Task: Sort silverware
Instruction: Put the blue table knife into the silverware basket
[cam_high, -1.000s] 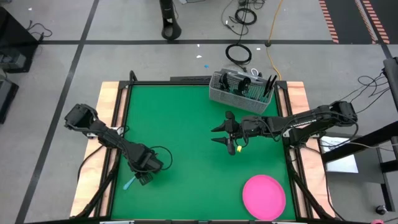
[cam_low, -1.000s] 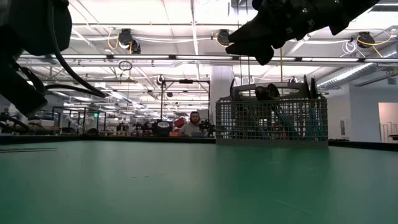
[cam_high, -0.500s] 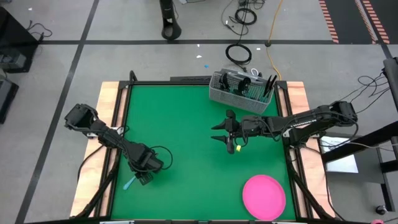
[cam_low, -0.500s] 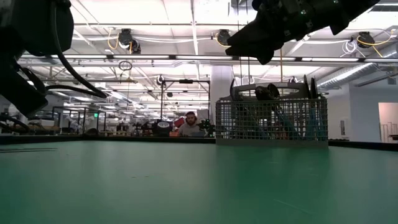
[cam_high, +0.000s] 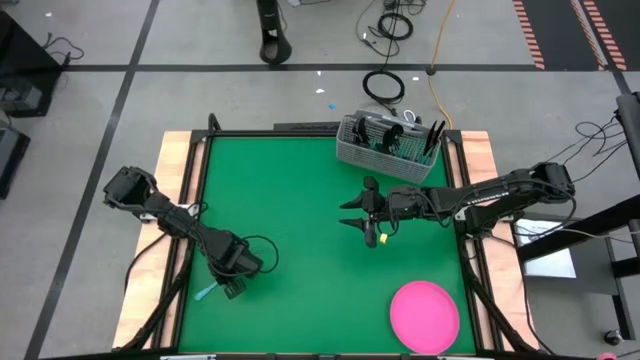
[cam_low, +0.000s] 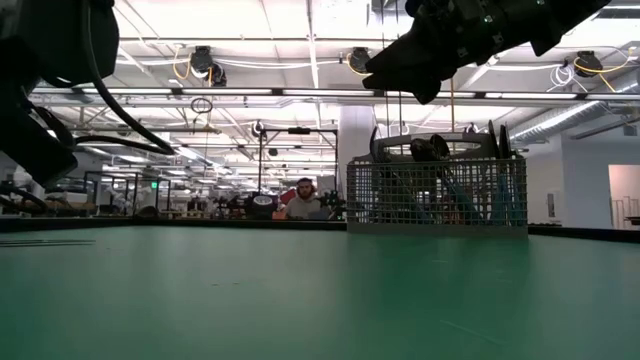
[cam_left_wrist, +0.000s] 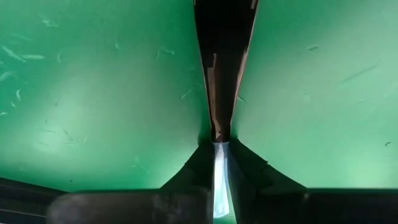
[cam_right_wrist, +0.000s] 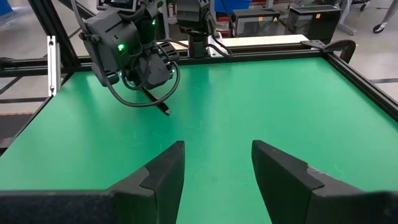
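One piece of the silverware (cam_left_wrist: 222, 74), with a light blue handle and a long dark head, is in my left gripper (cam_high: 232, 282), which is shut on it at the table's near left. The right wrist view also shows that gripper (cam_right_wrist: 146, 74), with the dark head's tip (cam_right_wrist: 164, 111) close above the mat. My right gripper (cam_right_wrist: 217, 168) hangs open in the air over the table's middle right (cam_high: 352, 216), with nothing between its fingers. Other silverware stands in the grey wire-mesh caddy (cam_high: 390, 148). My left gripper pinches the light blue handle (cam_left_wrist: 219, 168) between its two fingers (cam_left_wrist: 186, 177), just behind where the dark head begins. The fingers slant steeply down and the piece lies across them. The head reaches out roughly level over the mat, and the handle's free end (cam_high: 207, 294) sticks out behind. Whether the tip touches the mat, I cannot tell.
The caddy (cam_low: 437, 195) stands at the far edge, right of the middle. A pink round plate (cam_high: 425, 315) lies at the near right. Bare green mat (cam_high: 290, 200) lies between the two arms. A person sits in the room beyond the table.
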